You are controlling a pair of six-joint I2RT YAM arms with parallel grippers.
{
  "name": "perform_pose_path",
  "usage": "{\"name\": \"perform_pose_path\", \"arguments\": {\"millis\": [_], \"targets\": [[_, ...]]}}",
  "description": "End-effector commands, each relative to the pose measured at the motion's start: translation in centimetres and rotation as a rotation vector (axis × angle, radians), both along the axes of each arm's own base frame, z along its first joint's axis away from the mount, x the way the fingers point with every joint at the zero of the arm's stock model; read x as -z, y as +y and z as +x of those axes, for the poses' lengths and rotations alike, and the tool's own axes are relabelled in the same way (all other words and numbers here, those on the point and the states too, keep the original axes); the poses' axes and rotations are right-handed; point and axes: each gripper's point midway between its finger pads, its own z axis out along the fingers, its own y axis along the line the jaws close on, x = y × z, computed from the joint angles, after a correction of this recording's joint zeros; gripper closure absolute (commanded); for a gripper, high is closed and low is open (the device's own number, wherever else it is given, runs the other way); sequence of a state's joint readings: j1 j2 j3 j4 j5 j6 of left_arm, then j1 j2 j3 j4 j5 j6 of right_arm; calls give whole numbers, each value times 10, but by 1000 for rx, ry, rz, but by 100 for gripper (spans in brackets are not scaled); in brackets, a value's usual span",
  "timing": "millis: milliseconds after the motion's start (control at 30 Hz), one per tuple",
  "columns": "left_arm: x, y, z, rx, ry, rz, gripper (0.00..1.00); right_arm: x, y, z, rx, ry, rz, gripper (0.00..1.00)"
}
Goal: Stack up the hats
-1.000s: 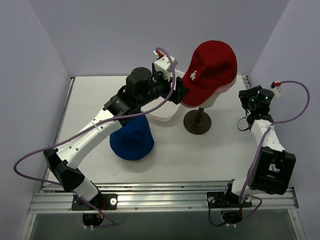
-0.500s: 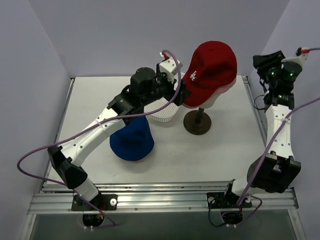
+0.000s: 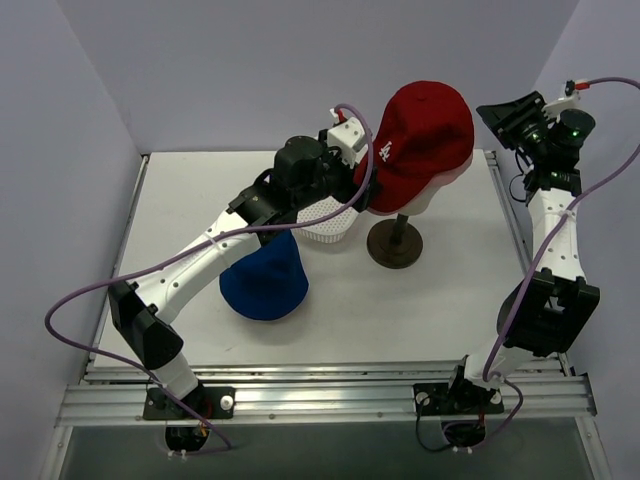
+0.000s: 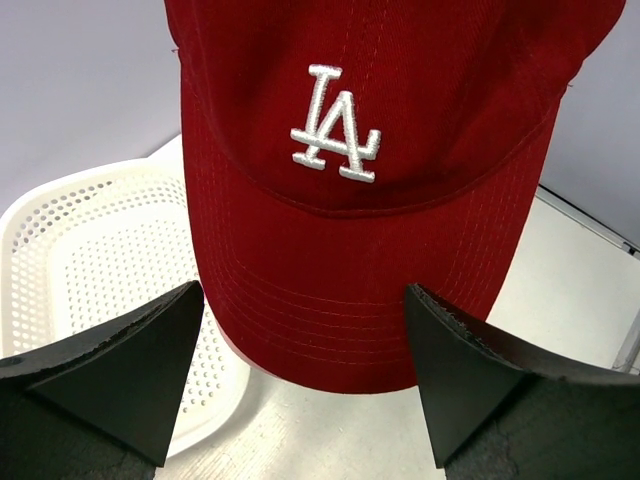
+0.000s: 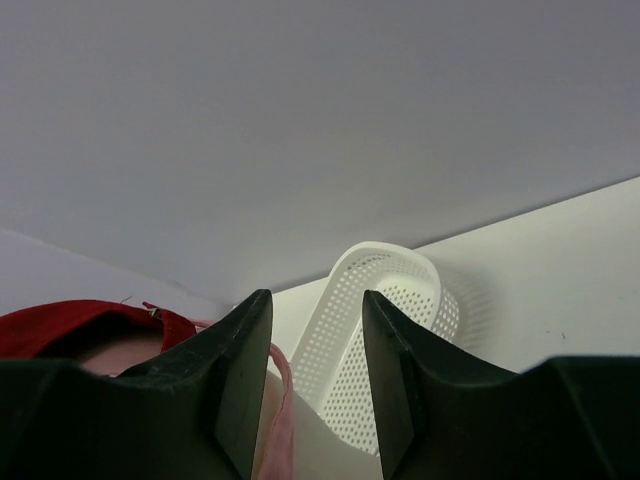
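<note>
Top external view: the left gripper (image 3: 365,188) is still over the white perforated basket (image 3: 322,228). It now stands right at the brim of the dark red cap (image 3: 425,120); one second before, it was a little short of it. The right gripper (image 3: 503,112) has risen to the level of this cap, near its right side but apart. The red cap sits over the pale pink cap (image 3: 455,172) on the mannequin head (image 3: 418,200). The blue bucket hat (image 3: 262,282) lies alone on the table (image 3: 430,300), under the left arm.

Left wrist view: the fingers are wide apart and the brim lies just ahead between them, not yet pinched.

Right wrist view: the jaws have a narrow gap and hold nothing. The red cap shows at the lower left.

I judge that two hats are already stacked, the bucket hat remains, and both arms are closing in on the caps.
</note>
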State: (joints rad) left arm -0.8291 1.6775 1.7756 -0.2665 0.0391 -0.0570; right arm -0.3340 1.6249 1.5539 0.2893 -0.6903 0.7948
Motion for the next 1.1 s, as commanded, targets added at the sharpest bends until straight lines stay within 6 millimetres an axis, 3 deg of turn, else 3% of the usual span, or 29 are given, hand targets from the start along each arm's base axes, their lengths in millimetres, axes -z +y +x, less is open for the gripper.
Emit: {"name": "perform_pose_path", "arguments": {"millis": [0, 533, 1067], "targets": [[-12, 4, 5, -20, -49, -3, 10, -36, 18, -19, -95, -132, -14, 63], [4, 6, 14, -58, -38, 35, 10, -67, 30, -47, -113, -227, -45, 61], [6, 9, 16, -79, -37, 45, 10, -55, 47, -66, -198, -221, -49, 61]]}}
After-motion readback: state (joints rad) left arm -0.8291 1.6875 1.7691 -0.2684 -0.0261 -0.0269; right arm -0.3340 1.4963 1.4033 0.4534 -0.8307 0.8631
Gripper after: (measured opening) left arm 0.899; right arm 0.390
